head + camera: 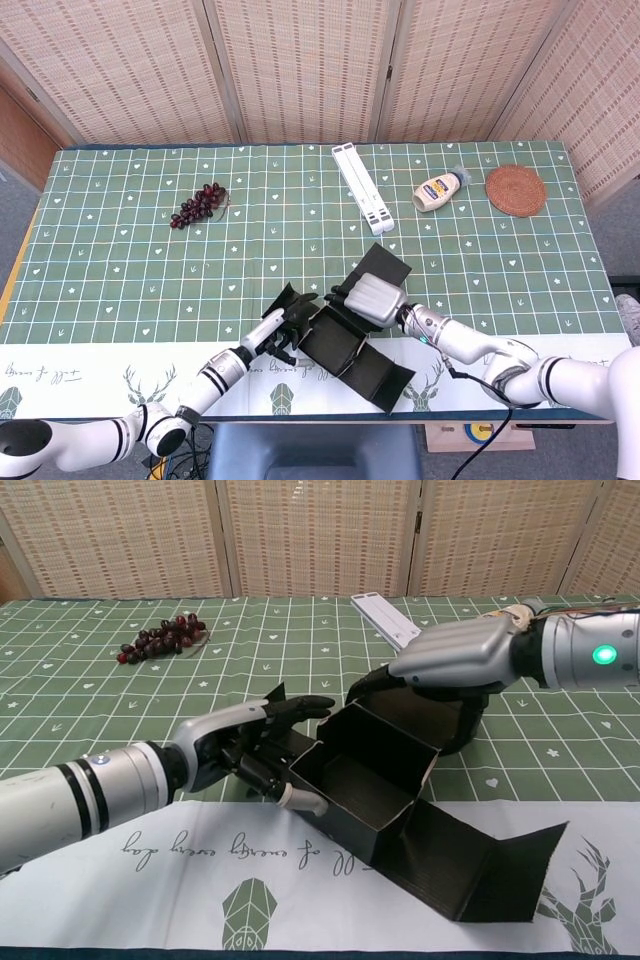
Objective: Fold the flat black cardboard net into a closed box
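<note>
Two hands: both work one half-folded black cardboard box net [375,780], near the table's near edge, centre.
Table: green checked tablecloth [140,250] with a white deer-print border nearest the robot.
Box net: side walls stand around an open tray; a long lid panel lies flat toward the near right, its end flap turned up.
Right hand [450,658]: rests flat over the far right wall and flap, fingers pressed together and curved down behind it; whether it truly pinches the card I cannot tell.
Left hand [255,742]: fingers spread, against the left wall and its pointed flap, pushing rather than holding.
Risk: with the left wall only pushed, the whole net could slide right or the wall spring flat; too much downward pressure from the right hand might crease the far wall.
Far items: white folded stand [362,187], purple grape bunch [198,204], round woven coaster [516,190], yellow-labelled squeeze bottle [441,189], all well apart from the work.
</note>
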Robot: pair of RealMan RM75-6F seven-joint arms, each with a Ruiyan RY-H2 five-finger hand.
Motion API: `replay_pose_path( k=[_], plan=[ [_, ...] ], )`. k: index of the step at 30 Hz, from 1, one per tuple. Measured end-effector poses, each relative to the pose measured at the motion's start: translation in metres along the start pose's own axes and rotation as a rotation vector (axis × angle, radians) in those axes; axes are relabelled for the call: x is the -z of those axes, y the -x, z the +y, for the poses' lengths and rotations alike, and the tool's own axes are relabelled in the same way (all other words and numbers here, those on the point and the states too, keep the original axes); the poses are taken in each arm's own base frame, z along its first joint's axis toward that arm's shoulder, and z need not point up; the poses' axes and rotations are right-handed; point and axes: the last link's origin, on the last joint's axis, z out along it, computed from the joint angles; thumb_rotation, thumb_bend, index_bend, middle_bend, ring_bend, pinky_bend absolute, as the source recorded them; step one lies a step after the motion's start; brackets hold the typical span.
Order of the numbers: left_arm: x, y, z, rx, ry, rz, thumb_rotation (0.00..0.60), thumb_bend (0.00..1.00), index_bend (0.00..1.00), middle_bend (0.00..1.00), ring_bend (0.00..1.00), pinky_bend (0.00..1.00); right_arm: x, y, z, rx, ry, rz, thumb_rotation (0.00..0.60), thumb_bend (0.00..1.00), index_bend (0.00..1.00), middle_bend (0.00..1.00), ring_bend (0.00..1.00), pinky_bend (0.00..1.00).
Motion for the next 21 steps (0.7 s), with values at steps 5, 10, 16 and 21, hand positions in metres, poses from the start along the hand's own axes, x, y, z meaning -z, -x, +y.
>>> replay_pose_path(
  k=[5,10,16,21],
  plan=[
    [0.000,0.002,-0.002,0.031,-0.012,-0.018,0.600,0.10,0.01,0.00,0.51,0.82,0.000,-0.004,0.000,0.057,-0.019,-0.012,0.600,0.38,0.34,0.39,0.83,0.95],
    [0.001,0.004,-0.002,0.052,-0.018,-0.045,0.600,0.10,0.02,0.00,0.51,0.82,-0.002,-0.009,-0.002,0.105,-0.037,-0.005,0.600,0.38,0.35,0.39,0.83,0.95],
    [0.001,0.004,-0.001,0.068,-0.026,-0.084,0.600,0.10,0.04,0.01,0.51,0.82,-0.003,-0.013,-0.002,0.141,-0.052,0.012,0.600,0.38,0.36,0.40,0.84,0.95],
    [0.001,0.005,0.000,0.085,-0.031,-0.102,0.600,0.10,0.07,0.04,0.52,0.82,-0.003,-0.013,-0.003,0.172,-0.066,0.017,0.600,0.38,0.36,0.40,0.84,0.95]
  ],
)
